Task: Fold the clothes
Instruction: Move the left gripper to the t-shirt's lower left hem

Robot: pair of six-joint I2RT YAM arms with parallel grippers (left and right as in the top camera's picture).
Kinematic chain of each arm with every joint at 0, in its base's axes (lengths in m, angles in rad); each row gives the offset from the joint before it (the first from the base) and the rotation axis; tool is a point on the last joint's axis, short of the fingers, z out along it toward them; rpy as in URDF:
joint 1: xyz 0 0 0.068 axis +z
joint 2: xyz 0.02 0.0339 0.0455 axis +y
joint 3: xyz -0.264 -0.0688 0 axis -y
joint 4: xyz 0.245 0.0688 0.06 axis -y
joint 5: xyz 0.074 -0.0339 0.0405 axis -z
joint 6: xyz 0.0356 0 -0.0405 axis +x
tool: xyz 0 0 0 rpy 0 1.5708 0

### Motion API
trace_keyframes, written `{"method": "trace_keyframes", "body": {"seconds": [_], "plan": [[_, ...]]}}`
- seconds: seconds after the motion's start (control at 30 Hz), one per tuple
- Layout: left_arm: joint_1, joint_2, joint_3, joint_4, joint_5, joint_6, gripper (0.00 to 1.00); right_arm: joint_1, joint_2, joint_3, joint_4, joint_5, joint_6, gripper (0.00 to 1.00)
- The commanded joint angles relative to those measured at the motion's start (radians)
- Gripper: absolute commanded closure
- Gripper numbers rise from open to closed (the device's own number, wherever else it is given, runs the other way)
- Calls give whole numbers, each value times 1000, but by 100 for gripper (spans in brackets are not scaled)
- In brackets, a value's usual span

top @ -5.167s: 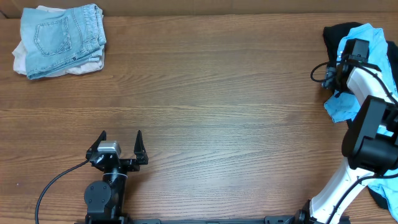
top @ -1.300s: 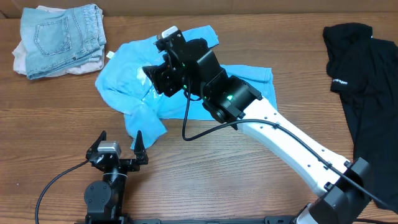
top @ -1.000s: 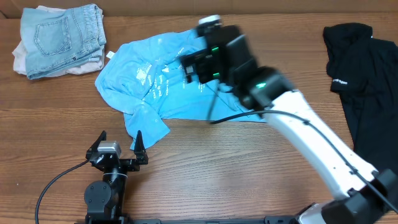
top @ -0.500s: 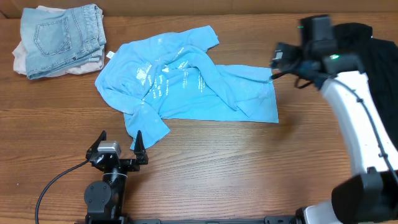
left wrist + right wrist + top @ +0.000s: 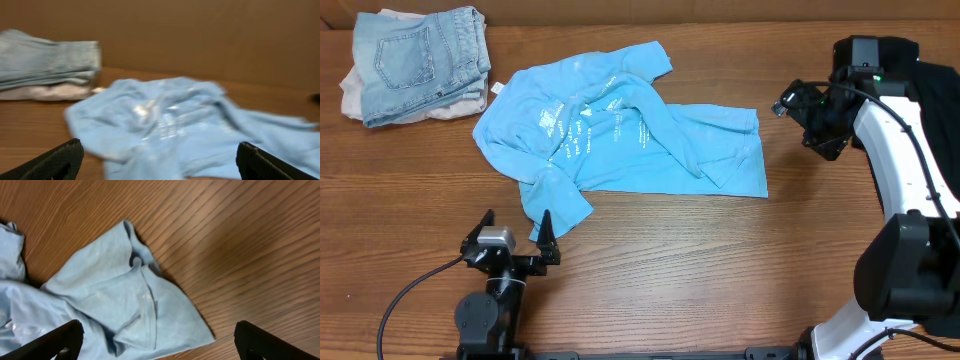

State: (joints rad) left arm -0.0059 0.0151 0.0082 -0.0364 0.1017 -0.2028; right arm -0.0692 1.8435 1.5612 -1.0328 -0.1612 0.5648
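Sky-blue T-shirt (image 5: 620,130) is lying crumpled on the tabletop (image 5: 720,260), apparently awaiting flattening; left end effector (image 5: 513,220) and right end effector (image 5: 797,118) are standing wide, empty.

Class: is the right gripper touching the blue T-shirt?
Apart. The overhead view shows a strip of bare table between the right gripper and the right edge of the T-shirt.

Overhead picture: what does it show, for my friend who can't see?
A rumpled light-blue T-shirt lies in the middle of a wooden table. Folded jeans sit top left, a black shirt at the right edge. The left gripper and right gripper are open, empty.
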Motion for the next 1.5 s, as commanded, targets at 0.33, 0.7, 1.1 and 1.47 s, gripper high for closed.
{"method": "trace_keyframes", "body": {"seconds": [0.33,0.7,1.1,1.47], "plan": [[5,-3,66,154,232,-314,0,21,3,-5,24,-95,12,0],[6,498,629,-457,-7,-74,0,24,3,-5,23,-96,13,0],[6,1206,984,-842,80,-21,0,24,3,-5,-12,-95,12,0],[25,1600,984,-872,-5,-59,0,24,3,-5,-9,-95,13,0]]}}
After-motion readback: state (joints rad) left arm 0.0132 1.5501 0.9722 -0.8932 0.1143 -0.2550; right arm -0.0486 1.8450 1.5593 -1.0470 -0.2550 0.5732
